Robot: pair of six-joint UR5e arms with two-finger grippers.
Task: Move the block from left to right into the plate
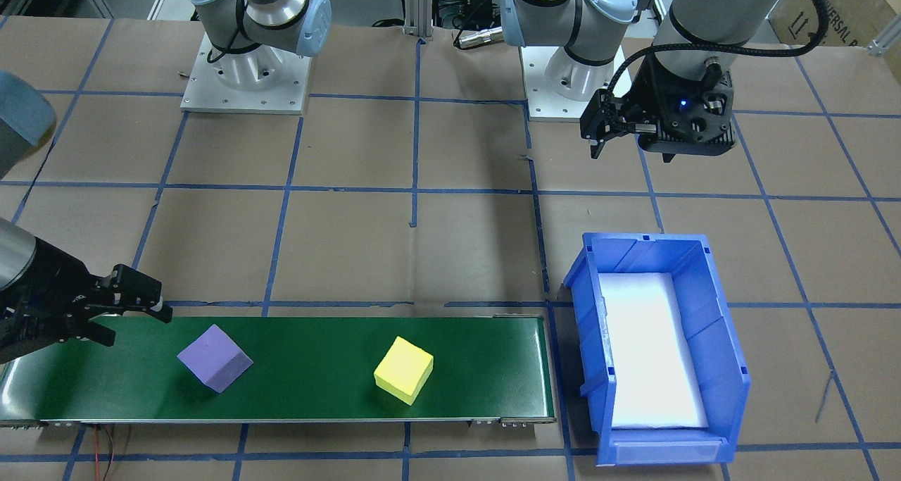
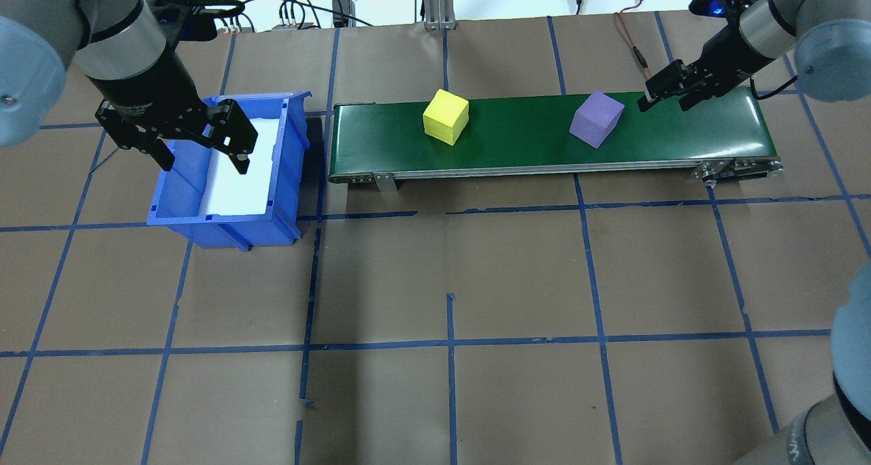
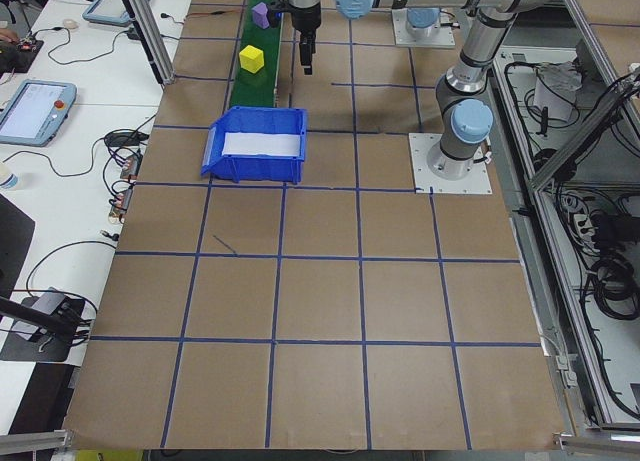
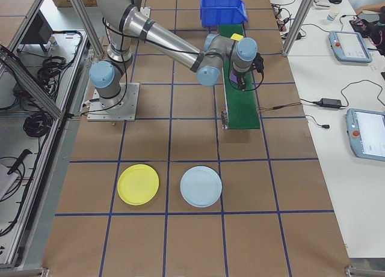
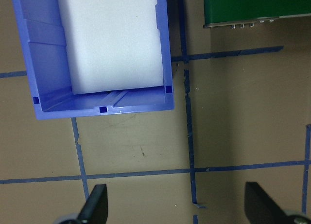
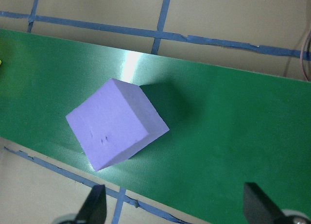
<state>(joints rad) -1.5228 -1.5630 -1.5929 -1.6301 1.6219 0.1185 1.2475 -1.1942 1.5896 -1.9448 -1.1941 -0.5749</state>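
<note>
The right gripper [image 2: 665, 93] hangs over the right end of the green conveyor belt [image 2: 531, 145], fingers spread and empty, just beside the purple block [image 2: 597, 118], which rests on the belt apart from the yellow block [image 2: 446, 116]. The left gripper [image 2: 197, 141] hovers above the table beside the blue bin [image 2: 289, 179], pointing down, spread wide, holding nothing. The yellow plate [image 4: 138, 184] lies on the table well away from the belt, beside a pale blue plate [image 4: 201, 186].

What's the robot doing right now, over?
Left gripper open, empty, over table beside blue bin. Right gripper open, empty, beside purple block on belt. Yellow plate empty. Nothing in the way.
</note>
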